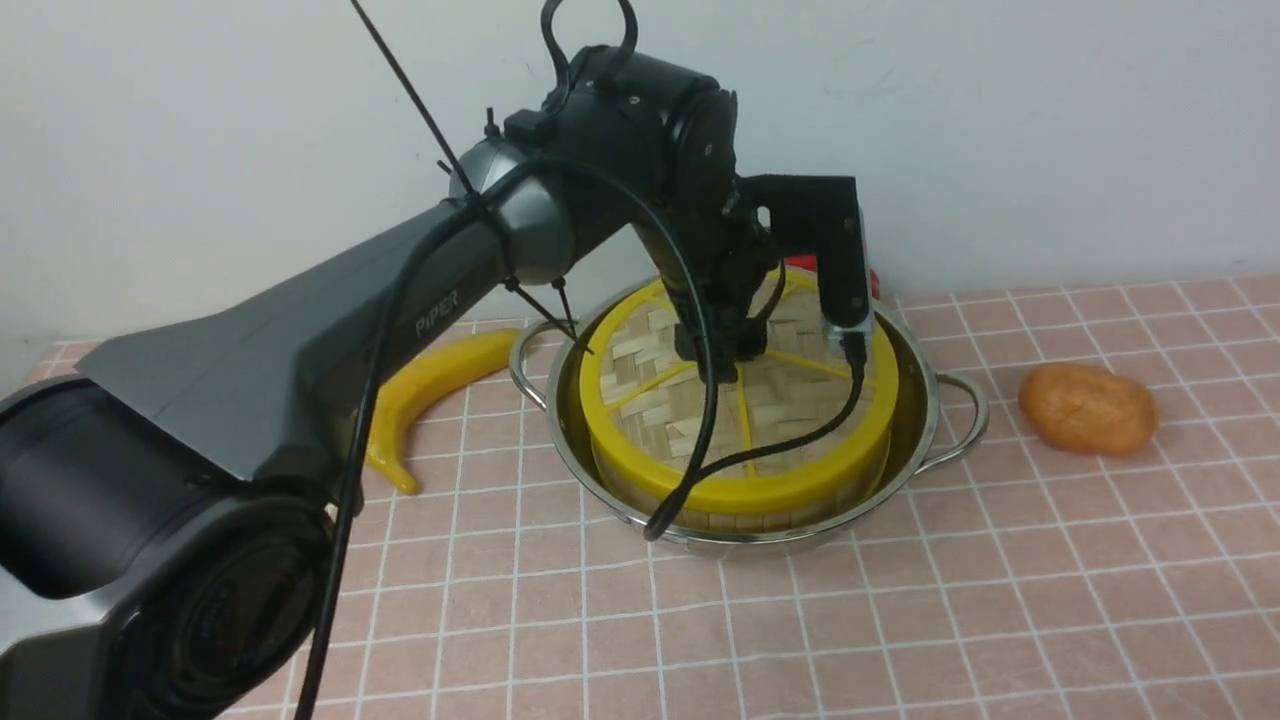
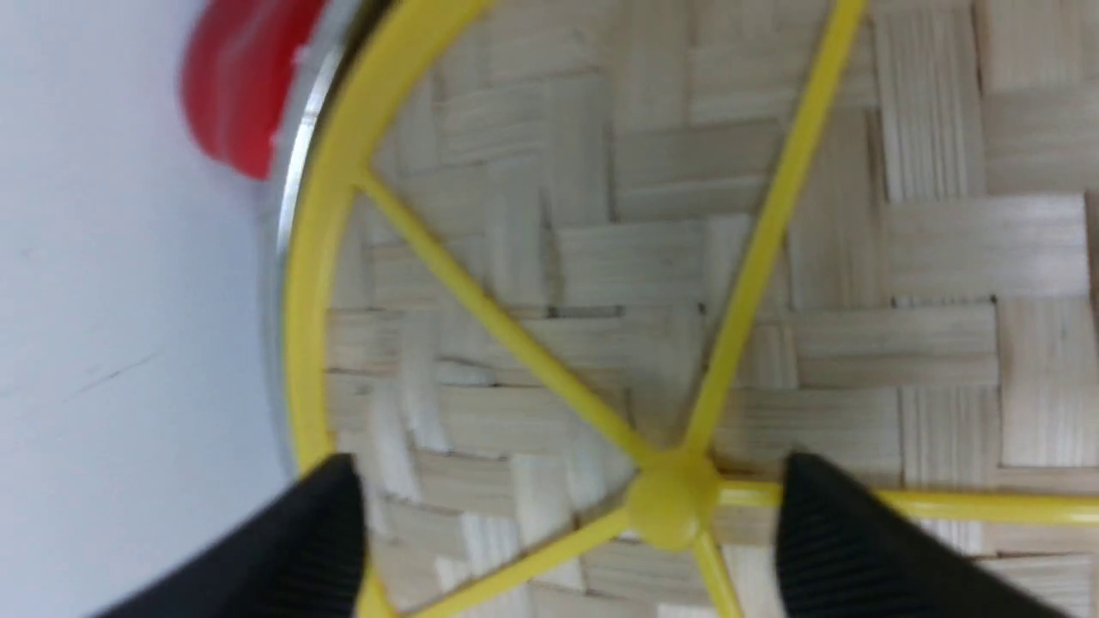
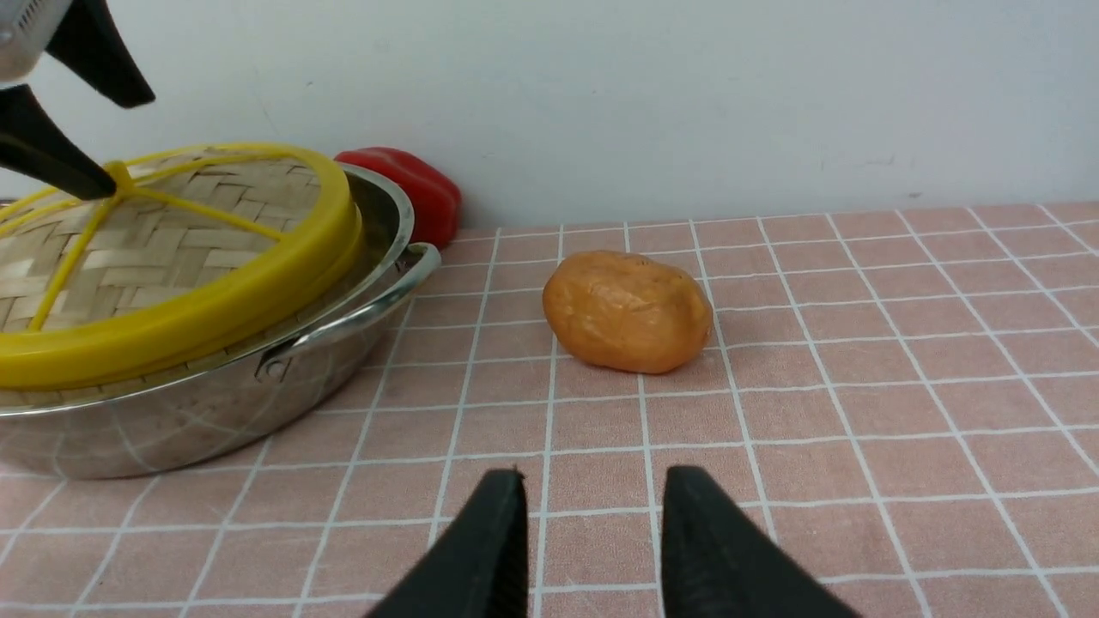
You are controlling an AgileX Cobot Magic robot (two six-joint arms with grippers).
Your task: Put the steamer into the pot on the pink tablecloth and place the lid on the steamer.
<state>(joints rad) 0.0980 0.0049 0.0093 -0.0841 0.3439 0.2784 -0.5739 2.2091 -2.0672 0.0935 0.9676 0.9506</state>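
Pot: the pot point(image 1: 925, 420) stands on the pink tablecloth point(image 1: 900, 620), its two looped wire handles out to either side.
Steamer: the steamer point(image 1: 740, 505) sits inside the pot; only its bamboo side wall shows below the lid, between the yellow rim and the steel wall.
Lid: the lid point(image 1: 660, 385) lies flat on top of the steamer, woven face up, yellow spokes meeting at a small centre knob. It covers the steamer fully.
Left gripper: the left gripper point(image 2: 567, 515) hangs directly over the lid's centre. In the left wrist view its two black fingers point(image 2: 846, 541) stand wide apart on either side of the knob, with nothing between them but the knob and the weave. Whether the tips touch the lid cannot be told.
Right gripper: the right gripper point(image 3: 588, 532) is well above bare tablecloth, well apart from the pot, its fingers a narrow gap apart and holding nothing.
Other items: a yellow banana point(image 1: 440, 385) lies just beside the pot's left handle; an orange potato-shaped toy point(image 1: 1088, 408) lies near the right handle; a red pepper point(image 3: 412, 184) sits behind the pot against the wall.
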